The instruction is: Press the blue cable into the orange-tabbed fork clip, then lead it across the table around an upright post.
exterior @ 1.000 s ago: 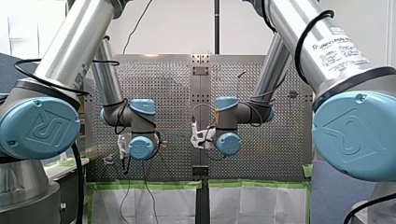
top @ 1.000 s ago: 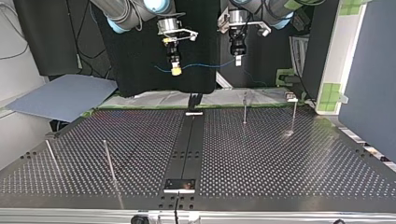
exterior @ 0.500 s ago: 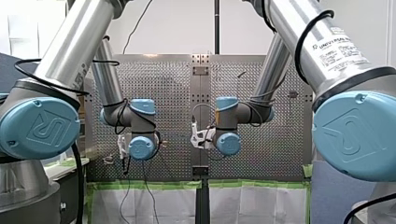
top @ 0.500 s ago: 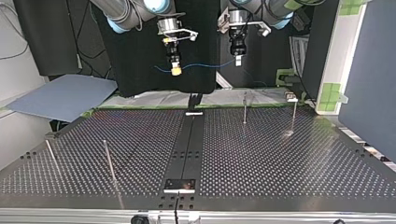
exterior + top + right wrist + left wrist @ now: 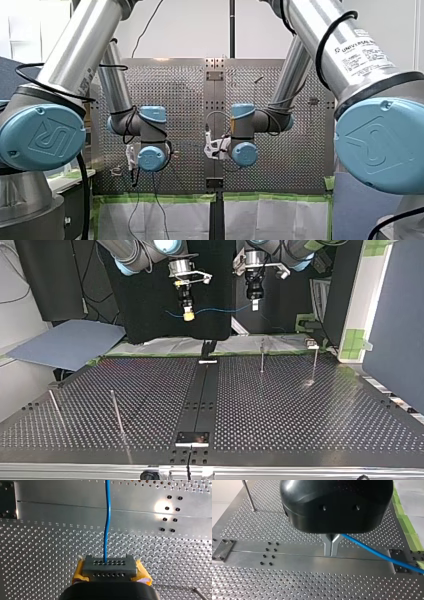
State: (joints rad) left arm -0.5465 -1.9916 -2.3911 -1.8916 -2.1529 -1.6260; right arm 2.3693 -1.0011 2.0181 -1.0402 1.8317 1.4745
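1. blue thin round cable (image 5: 216,310) hangs in a shallow sag between the two pincers, high over the far end of the dark smooth centre rail (image 5: 200,392) of the perforated metal table (image 5: 300,415); against the frames a second and half a second back, i find no shift in either arm or in the cable's line
2. my left gripper (image 5: 331,545), black with metal fingers, is pinched narrow on the cable directly above the rail; my right gripper (image 5: 109,566), with yellow pads, is clamped on it too, and the cable runs out from between its pads toward the rail
3. i judge this a hold with the cable gripped at both ends and nothing pressed or routed yet; the orange-tabbed fork clip i cannot pick out in any view
4. in the top view a thin upright steel post (image 5: 262,356) and a second post (image 5: 314,364) stand right of the rail near its far end, and a third post (image 5: 116,412) and a fourth post (image 5: 54,407) stand left of it toward its near end; between them the surface lies open on both sides of the rail
5. the green tape edging (image 5: 405,527) marks the table's border just past the rail's end by my left gripper, so room is tightest there
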